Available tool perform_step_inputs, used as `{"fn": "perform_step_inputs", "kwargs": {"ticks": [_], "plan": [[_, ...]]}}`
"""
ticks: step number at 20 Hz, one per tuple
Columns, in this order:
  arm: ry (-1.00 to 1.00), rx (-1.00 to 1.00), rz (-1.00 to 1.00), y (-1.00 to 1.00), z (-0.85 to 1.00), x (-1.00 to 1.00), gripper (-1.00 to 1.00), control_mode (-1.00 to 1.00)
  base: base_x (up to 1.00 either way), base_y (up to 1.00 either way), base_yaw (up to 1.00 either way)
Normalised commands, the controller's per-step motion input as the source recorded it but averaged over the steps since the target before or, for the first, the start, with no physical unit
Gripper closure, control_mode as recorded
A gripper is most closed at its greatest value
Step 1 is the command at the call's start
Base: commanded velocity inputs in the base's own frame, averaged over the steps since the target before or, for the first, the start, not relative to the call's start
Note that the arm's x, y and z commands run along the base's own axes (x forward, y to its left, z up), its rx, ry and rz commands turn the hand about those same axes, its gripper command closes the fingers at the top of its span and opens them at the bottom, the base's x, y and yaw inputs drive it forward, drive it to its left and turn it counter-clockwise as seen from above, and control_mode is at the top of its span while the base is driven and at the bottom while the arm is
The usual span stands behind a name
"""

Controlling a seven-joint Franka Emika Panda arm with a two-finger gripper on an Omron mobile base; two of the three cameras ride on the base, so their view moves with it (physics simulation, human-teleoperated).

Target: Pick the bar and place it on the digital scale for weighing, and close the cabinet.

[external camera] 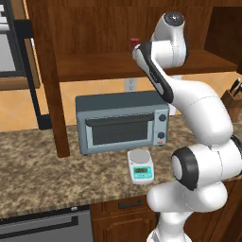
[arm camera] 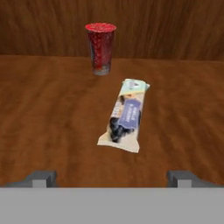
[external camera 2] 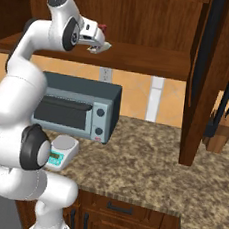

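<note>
White arm, hand (arm camera: 112,177) spread before bar (arm camera: 124,115)

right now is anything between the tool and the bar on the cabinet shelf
Nothing. In the hand view only bare brown shelf lies between the open tool and the bar. The red can stands beyond the bar, out of the path.

A: Even, soft light all over; no glare, and the counter (external camera: 42,156) looks flat and bright.

B: The hand view is slightly blurry, with a faint shadow under the red can (arm camera: 100,47) on the shelf (arm camera: 48,118).
</note>
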Motion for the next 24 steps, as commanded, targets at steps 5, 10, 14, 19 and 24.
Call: {"fn": "perform_step_inputs", "kwargs": {"ticks": [5, 10, 14, 19, 24], "plan": [[0.01, 0.0, -0.03, -0.22, -0.06, 0.0, -1.0, -1.0, 0.0, 0.0, 0.0], [0.01, 0.0, -0.01, -0.02, -0.32, 0.23, -1.0, -1.0, 0.0, 0.0, 0.0], [0.0, 0.0, 0.04, 0.0, -0.21, 0.51, -1.0, -1.0, 0.0, 0.0, 0.0], [0.0, 0.0, 0.02, -0.02, -0.11, 0.32, -1.0, -1.0, 0.0, 0.0, 0.0], [0.0, 0.0, 0.0, 0.0, 0.0, 0.43, -1.0, -1.0, 0.0, 0.0, 0.0]]}}
